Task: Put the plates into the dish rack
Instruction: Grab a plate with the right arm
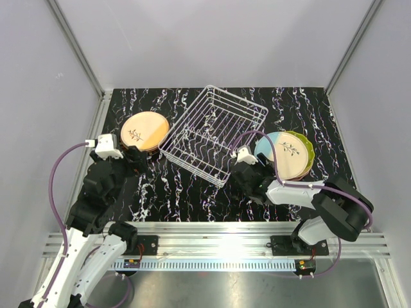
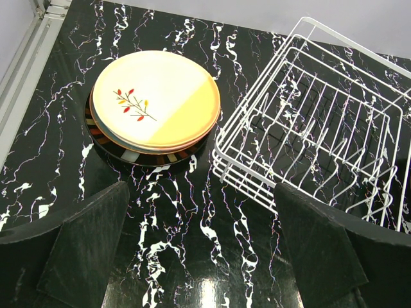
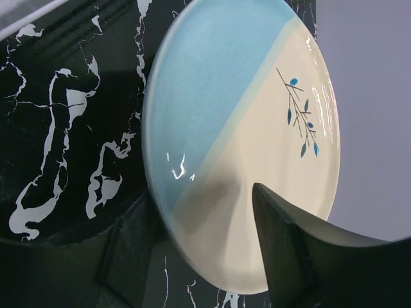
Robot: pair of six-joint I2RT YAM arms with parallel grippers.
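A cream-blue plate (image 1: 287, 154) (image 3: 237, 115) with a blue sprig tops the right stack, over a yellow-green plate (image 1: 308, 149). My right gripper (image 1: 263, 169) (image 3: 199, 205) is open, its jaws either side of that plate's near rim: one finger (image 3: 289, 250) over the face, casting a shadow on it, the other under the edge. At the left, a peach plate (image 1: 145, 131) (image 2: 156, 99) with a sprig tops another stack that has a dark plate (image 2: 151, 157) at the bottom. My left gripper (image 1: 137, 157) (image 2: 200, 192) hangs open and empty short of it. The white wire dish rack (image 1: 213, 133) (image 2: 314, 128) stands between the stacks with no plates in it.
The black marbled tabletop (image 1: 192, 192) is bounded by grey walls at the back and sides, with a metal rail (image 1: 225, 231) along the near edge. The rack sits skewed, its near corner (image 1: 221, 183) close to my right wrist.
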